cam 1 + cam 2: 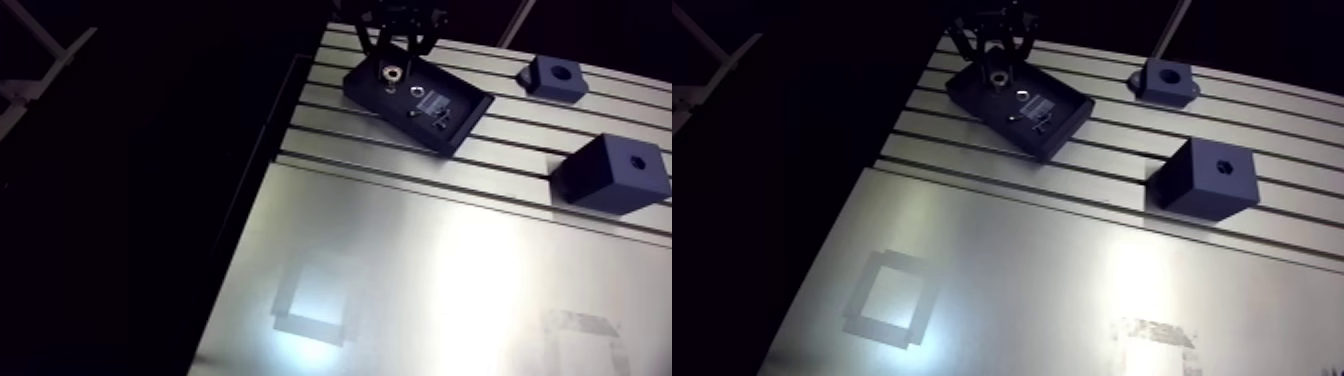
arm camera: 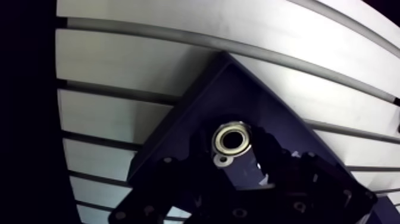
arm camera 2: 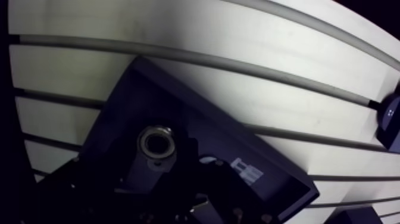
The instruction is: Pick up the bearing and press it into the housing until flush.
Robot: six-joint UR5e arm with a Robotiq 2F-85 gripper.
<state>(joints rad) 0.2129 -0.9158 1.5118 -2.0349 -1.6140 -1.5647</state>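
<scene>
A silver ring-shaped bearing [image 2: 232, 138] sits between the two dark fingers of my gripper [image 2: 235, 156], over the far left end of a dark blue tray [image 1: 462, 128]. The fingers press against its two sides, so the gripper is shut on it. In the arm view the gripper [image 1: 391, 66] comes down at the far edge of the table, onto the tray's left end. Two dark blue blocks with a hole on top stand to the right of the tray: a small flanged one [image 1: 553, 76] and a larger cube [image 1: 612, 172].
The tray also holds a small washer [image 1: 416, 90], a white label [image 1: 435, 103] and some small screws [image 1: 441, 121]. The tray lies on the slotted part of the table [image 1: 330, 130]. A smooth metal sheet with a taped square outline [image 1: 892, 298] covers the near part.
</scene>
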